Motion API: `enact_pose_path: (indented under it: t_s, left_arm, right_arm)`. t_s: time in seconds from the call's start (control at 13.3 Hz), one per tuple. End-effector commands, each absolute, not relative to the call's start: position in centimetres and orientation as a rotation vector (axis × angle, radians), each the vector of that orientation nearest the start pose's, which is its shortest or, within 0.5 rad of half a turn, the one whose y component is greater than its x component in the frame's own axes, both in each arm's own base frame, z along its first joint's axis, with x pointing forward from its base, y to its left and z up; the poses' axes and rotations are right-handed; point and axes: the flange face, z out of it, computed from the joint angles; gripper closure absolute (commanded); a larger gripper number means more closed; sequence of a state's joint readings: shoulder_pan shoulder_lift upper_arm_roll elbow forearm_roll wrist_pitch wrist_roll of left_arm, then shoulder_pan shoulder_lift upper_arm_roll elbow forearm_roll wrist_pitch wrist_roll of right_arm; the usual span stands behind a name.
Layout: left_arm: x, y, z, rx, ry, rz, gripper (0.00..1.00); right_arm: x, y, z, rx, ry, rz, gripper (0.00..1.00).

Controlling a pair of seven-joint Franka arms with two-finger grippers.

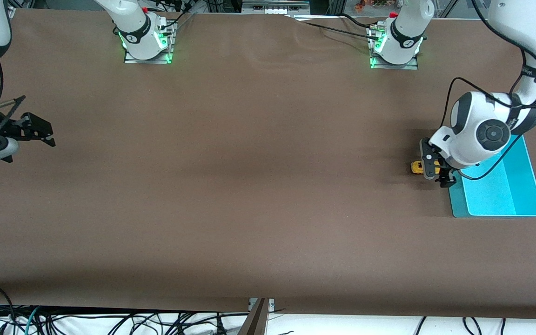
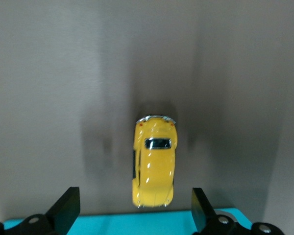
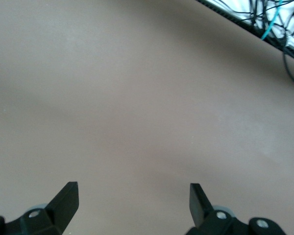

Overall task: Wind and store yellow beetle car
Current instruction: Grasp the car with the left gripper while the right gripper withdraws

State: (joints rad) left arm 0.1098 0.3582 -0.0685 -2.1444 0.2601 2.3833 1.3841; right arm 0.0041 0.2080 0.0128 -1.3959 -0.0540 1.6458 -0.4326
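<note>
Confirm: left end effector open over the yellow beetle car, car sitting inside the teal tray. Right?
Not quite. The left end effector is open over the yellow beetle car, but the car sits on the brown table beside the teal tray, not inside it. The left wrist view shows it.
</note>
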Motion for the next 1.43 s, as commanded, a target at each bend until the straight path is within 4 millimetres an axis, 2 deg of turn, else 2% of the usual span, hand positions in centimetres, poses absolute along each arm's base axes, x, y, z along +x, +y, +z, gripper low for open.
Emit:
enact_pose_path:
  t_s: [0.0, 0.08, 0.23, 0.3, 0.45, 0.53, 0.6, 0.68, 0.75, 0.83, 0.9, 0.98, 1.06, 1.21, 1.28, 1.36]
  left_arm:
    - [54.5, 2.9, 20.9, -2.174, 2.201, 0.26, 0.0]
    - [53.9, 2.8, 20.3, -2.169, 2.203, 0.237, 0.0]
    - [53.5, 4.5, 19.8, -2.203, 2.171, 0.221, 0.0]
    - [53.2, 4.5, 18.8, -2.209, 2.179, 0.224, 0.0]
    - [52.3, 4.1, 17.4, -2.201, 2.186, 0.183, 0.0]
    - [51.9, 4.1, 16.7, -2.199, 2.189, 0.169, 0.0]
    - [51.7, 4.0, 16.4, -2.201, 2.19, 0.163, 0.05]
    - [51.7, 3.9, 16.5, -2.197, 2.193, 0.162, 0.6]
    - [51.5, 3.9, 16.7, -2.196, 2.193, 0.162, 0.83]
    - [51.5, 3.8, 16.7, -2.195, 2.195, 0.164, 0.93]
    - [51.5, 3.8, 16.8, -2.203, 2.186, 0.162, 0.94]
    - [51.8, 3.2, 17.4, -2.194, 2.184, 0.151, 0.94]
    - [52.2, 1.6, 18.3, -2.185, 2.193, 0.125, 0.94]
    - [53.0, -2.6, 21.2, -2.254, 2.137, 0.156, 0.93]
    - [53.6, -5.2, 23.1, -2.299, 2.092, 0.193, 0.93]
    - [54.5, -7.0, 25.0, -2.328, 2.062, 0.248, 0.92]
  right_arm:
    - [61.4, -0.3, 61.3, -3.172, -0.713, -0.089, 0.0]
    - [61.4, -0.3, 61.4, -3.176, -0.713, -0.098, 0.0]
    - [61.1, -0.3, 61.2, -3.175, -0.683, -0.07, 0.0]
    - [60.7, -0.1, 61.4, -3.186, -0.606, -0.067, 0.0]
    - [60.1, 0.2, 61.2, -3.218, -0.292, -0.02, 0.0]
    - [59.7, 0.2, 61.3, -3.212, -0.227, -0.001, 0.0]
    - [59.5, 0.4, 61.2, -3.195, -0.22, 0.007, 0.0]
    - [59.1, 0.3, 61.2, -3.182, -0.21, 0.011, 0.0]
    - [58.9, -0.2, 60.7, -3.175, -0.193, 0.03, 0.0]
    - [58.7, -0.2, 60.7, -3.174, -0.19, 0.033, 0.0]
    - [58.7, -0.3, 60.6, -3.176, -0.183, 0.035, 0.0]
    - [58.5, -0.2, 60.8, -3.174, -0.188, 0.03, 0.0]
    - [58.4, -0.3, 60.8, -3.174, -0.185, 0.035, 0.0]
    - [58.0, -0.4, 60.5, -3.176, -0.107, 0.094, 0.0]
    - [58.0, -0.2, 60.6, -3.176, -0.065, 0.096, 0.0]
    - [58.0, -0.2, 60.5, -3.176, -0.062, 0.098, 0.0]
